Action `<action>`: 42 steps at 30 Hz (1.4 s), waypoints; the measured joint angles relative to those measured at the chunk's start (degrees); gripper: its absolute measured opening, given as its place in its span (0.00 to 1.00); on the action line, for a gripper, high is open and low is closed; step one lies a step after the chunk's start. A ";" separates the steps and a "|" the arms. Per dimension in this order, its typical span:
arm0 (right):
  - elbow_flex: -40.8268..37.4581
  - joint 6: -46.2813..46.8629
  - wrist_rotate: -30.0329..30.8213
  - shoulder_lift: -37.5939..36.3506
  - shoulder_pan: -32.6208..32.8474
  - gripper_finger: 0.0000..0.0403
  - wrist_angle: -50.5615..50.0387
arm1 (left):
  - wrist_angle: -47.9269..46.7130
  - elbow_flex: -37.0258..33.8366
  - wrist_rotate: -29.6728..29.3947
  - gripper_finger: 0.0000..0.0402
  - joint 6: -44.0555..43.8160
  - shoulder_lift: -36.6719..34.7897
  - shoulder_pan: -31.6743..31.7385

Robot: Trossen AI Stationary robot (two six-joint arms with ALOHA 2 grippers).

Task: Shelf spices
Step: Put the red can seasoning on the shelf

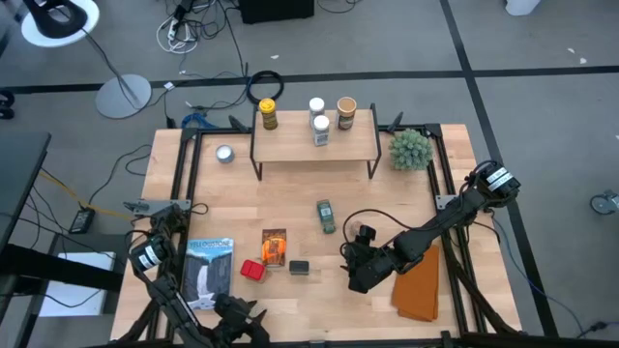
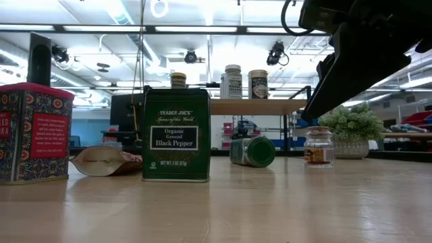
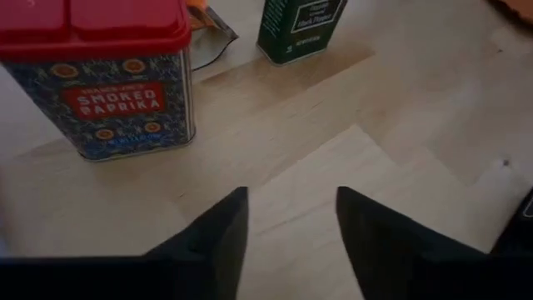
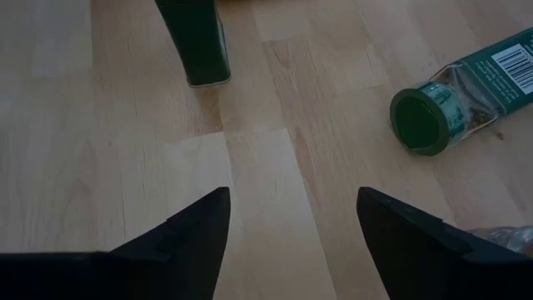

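Standing on shelf (image 1: 290, 147): 4 jars (image 1: 320, 130); green-lid jar (image 1: 325, 216) lying on table.

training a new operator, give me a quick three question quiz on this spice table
1. True or false: the green-lidded jar stands upright on the table.
2. How many jars stand on the shelf?
3. Which container is nearest the left tool: A) smoked paprika tin, B) black pepper tin, C) orange packet?

Key:
1. False, it lies on its side.
2. Four.
3. A. Both tools, including the right tool, are open and hold nothing.
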 joint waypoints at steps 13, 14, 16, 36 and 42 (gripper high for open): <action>0.01 -0.96 0.05 0.00 0.00 0.64 3.07 | -3.12 0.00 5.24 0.74 1.61 -0.02 1.54; 0.02 -1.16 0.06 0.00 0.00 0.63 3.19 | -3.12 0.00 5.26 0.74 1.61 -0.02 1.65; 0.02 -1.74 0.05 0.00 0.00 0.63 3.30 | -3.14 0.00 5.29 0.74 1.61 -0.02 1.85; 0.02 -2.05 0.09 0.00 0.00 0.62 4.21 | -2.18 -1.26 2.86 0.97 4.76 -0.02 2.54; 0.02 -2.05 0.09 0.00 0.00 0.62 4.46 | 5.87 -3.54 -5.18 0.97 4.63 0.22 2.88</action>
